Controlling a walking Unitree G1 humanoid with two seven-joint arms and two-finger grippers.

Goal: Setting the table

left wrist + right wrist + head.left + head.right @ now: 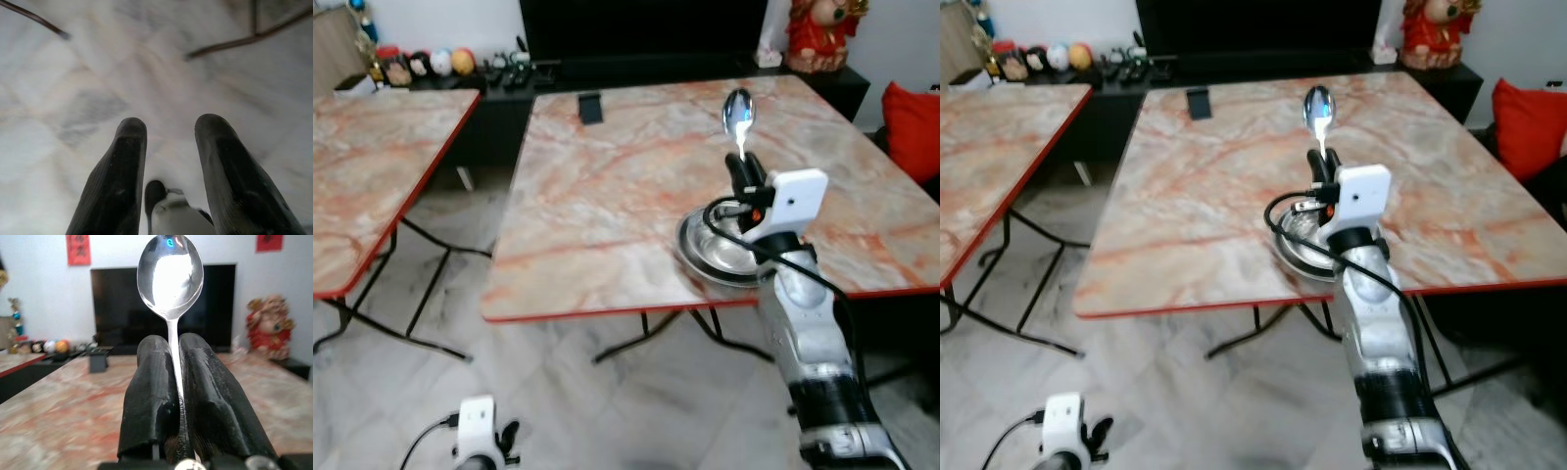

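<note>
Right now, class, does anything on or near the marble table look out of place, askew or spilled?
Nothing is spilled or damaged. The metal bowl sits at the table's near edge, fully on the tabletop, and looks stable. The right gripper holds the spoon upright above it. The small dark object lies alone at the far side.

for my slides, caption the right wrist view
Right pincer shut on an upright spoon above the marble table.

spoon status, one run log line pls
right gripper: shut on spoon, bowl end up | metal bowl: near table edge | left gripper: open, idle above floor
</note>
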